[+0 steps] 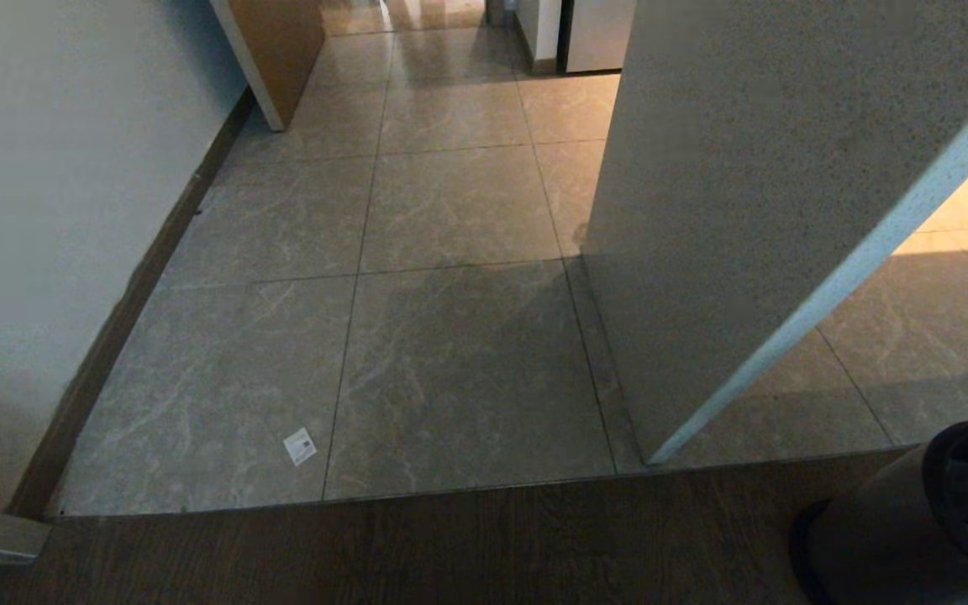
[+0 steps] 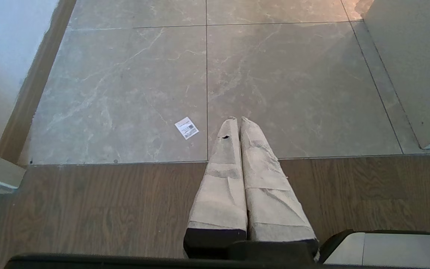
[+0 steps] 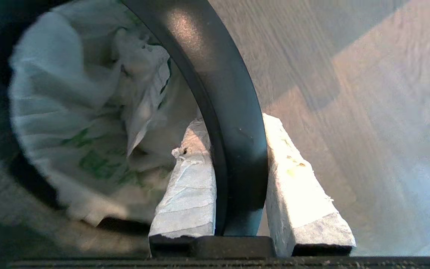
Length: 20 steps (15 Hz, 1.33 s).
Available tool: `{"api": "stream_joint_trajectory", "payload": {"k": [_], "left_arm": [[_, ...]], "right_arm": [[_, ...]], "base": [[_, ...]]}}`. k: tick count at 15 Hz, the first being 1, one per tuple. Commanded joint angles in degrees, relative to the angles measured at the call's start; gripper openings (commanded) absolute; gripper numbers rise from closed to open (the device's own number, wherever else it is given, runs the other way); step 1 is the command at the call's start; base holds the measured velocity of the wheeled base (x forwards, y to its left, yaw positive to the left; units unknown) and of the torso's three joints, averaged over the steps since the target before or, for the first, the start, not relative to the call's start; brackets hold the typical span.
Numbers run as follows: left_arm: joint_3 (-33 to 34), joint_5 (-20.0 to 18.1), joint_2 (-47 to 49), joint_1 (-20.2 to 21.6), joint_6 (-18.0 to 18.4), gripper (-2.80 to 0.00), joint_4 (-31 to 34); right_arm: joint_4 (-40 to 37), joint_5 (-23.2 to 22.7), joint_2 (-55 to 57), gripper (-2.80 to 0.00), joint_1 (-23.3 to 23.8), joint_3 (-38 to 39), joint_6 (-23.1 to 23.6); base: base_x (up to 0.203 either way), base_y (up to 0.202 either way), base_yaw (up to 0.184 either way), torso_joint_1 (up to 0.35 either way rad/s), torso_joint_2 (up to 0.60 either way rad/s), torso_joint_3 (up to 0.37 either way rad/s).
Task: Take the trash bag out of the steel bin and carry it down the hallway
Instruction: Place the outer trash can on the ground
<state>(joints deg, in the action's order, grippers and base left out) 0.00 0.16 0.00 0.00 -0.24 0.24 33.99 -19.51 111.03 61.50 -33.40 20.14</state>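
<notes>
White plastic with green print still lines the inside of the bin (image 3: 233,123): in the right wrist view the bag (image 3: 99,123) sits crumpled within the black rim, filling the left half of the frame, so none of the removal looks done yet. The right tool (image 3: 237,149) straddles that rim, one finger (image 3: 189,186) inside against the bag's folds, the other finger (image 3: 293,179) outside over the wooden floor (image 1: 417,546), with the rim filling the narrow gap between them; whether they are pressing on it or only sitting around it I cannot tell, and no plastic appears pinched. The left tool (image 2: 237,123) points idly at the floor, its fingers pressed together with nothing in them. In the head view the bin (image 1: 879,521) shows only at the lower right corner, on the wood, while the hallway (image 1: 450,210) of glossy tiles runs away toward the top centre, beside a pale wall (image 1: 55,210) on the left and a speckled panel (image 1: 770,193) on the right. A small label (image 1: 300,446) lies on the tiles at lower left. By my reading the task is at its start: catching the bag, lifting it clear and the whole carry remain.
</notes>
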Motion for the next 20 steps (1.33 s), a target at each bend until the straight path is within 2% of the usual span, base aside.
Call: {"api": "stream_joint_trajectory", "payload": {"k": [1, 3, 5, 9, 20], "left_arm": [[0.0, 0.02, 0.0, 0.0, -0.02, -2.8, 0.02], [0.0, 0.02, 0.0, 0.0, -0.02, -2.8, 0.02], [0.0, 0.02, 0.0, 0.0, -0.02, -2.8, 0.02], [0.0, 0.02, 0.0, 0.0, -0.02, -2.8, 0.02], [0.0, 0.02, 0.0, 0.0, -0.02, -2.8, 0.02]], "right_arm": [[-4.09, -2.5, -4.46, -2.8, 3.72, -0.01, 5.63], [-9.23, -5.88, -7.23, -2.8, 7.07, -0.47, 10.5], [-13.68, -8.16, -10.35, -2.8, 9.49, -1.13, 12.55], [-15.78, -8.47, -15.62, -2.8, 11.2, -1.75, 12.61], [-33.89, -8.95, -27.15, -2.8, 12.56, -11.26, 12.61]], "base": [[0.0, 0.0, 0.0, 0.0, 0.0, 0.0], [0.0, 0.0, 0.0, 0.0, 0.0, 0.0], [0.0, 0.0, 0.0, 0.0, 0.0, 0.0], [0.0, 0.0, 0.0, 0.0, 0.0, 0.0], [0.0, 0.0, 0.0, 0.0, 0.0, 0.0]]}}
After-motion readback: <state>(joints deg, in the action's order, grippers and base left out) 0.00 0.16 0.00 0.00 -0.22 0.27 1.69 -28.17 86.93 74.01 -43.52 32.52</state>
